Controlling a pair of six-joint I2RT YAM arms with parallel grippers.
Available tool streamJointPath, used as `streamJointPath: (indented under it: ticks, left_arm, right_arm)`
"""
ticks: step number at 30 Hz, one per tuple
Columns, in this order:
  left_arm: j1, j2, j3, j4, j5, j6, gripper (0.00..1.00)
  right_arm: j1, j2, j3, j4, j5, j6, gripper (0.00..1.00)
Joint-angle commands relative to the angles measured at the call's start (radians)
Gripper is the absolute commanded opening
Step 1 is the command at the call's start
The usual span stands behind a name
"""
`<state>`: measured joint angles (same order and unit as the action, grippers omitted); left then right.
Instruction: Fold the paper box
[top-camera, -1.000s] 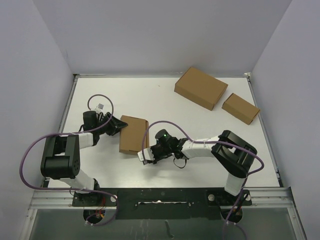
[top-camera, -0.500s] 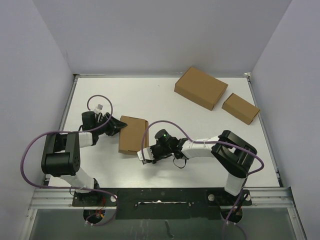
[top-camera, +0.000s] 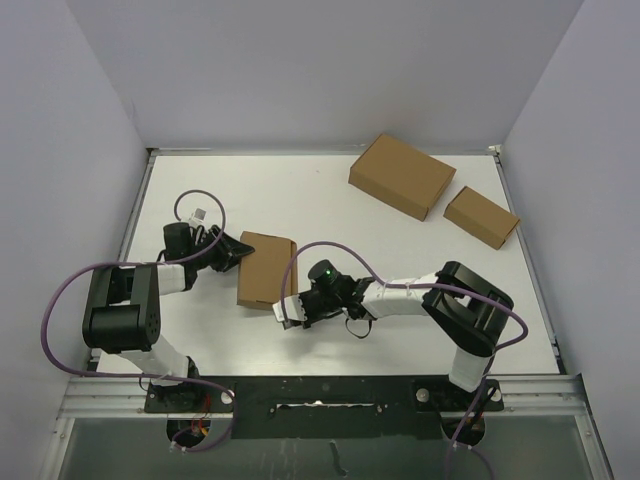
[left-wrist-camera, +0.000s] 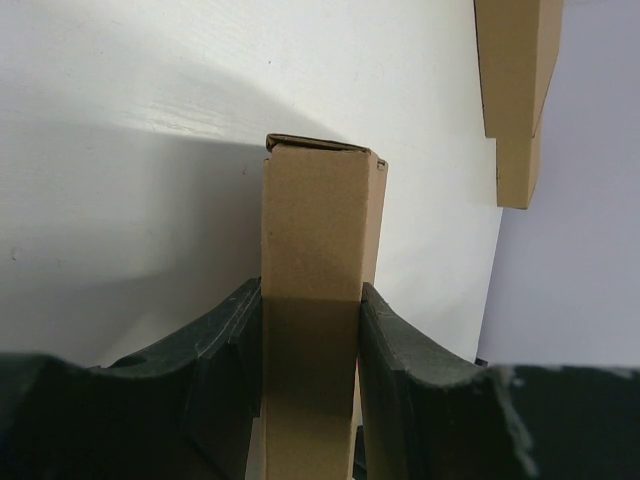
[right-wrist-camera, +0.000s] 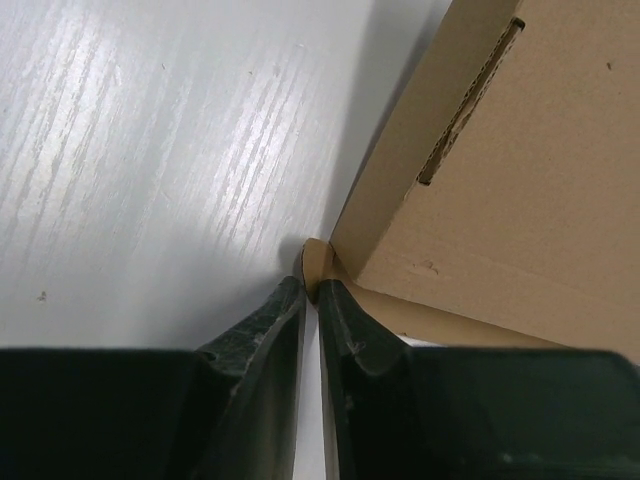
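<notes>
The paper box (top-camera: 267, 267) is a shallow brown mailer lying at the table's middle left. My left gripper (top-camera: 240, 252) is shut on its left edge; in the left wrist view the box's narrow side (left-wrist-camera: 318, 260) stands clamped between both pads. My right gripper (top-camera: 284, 309) is at the box's near right corner, shut on a small rounded cardboard tab (right-wrist-camera: 314, 255). In the right wrist view the box's wall with a slot (right-wrist-camera: 480, 150) rises to the right of the fingers (right-wrist-camera: 270, 330).
The largest brown box (top-camera: 401, 175) and the smallest brown box (top-camera: 481, 216) lie at the back right, apart from both arms. They also show in the left wrist view (left-wrist-camera: 515, 90). Grey walls enclose the white table (top-camera: 300, 195).
The right gripper has shifted slightly left along the box's near corner. The box and left gripper have barely moved.
</notes>
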<state>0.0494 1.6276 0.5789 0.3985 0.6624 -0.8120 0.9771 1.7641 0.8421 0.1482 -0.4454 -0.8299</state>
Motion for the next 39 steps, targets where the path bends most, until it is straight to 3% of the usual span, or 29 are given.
streamJointPath:
  ticks: [1, 14, 39]
  left_arm:
    - [0.013, 0.029, 0.021, -0.133, -0.074, 0.052, 0.13]
    - [0.036, 0.088, 0.099, -0.205, 0.049, 0.034, 0.11]
    - [0.049, 0.147, 0.111, -0.155, 0.141, 0.008, 0.09]
  right_arm:
    - [0.008, 0.004, 0.036, 0.059, 0.009, 0.015, 0.11]
    - [-0.042, -0.025, 0.041, 0.051, -0.052, 0.073, 0.0]
    - [-0.15, 0.035, 0.105, -0.024, -0.216, 0.248, 0.0]
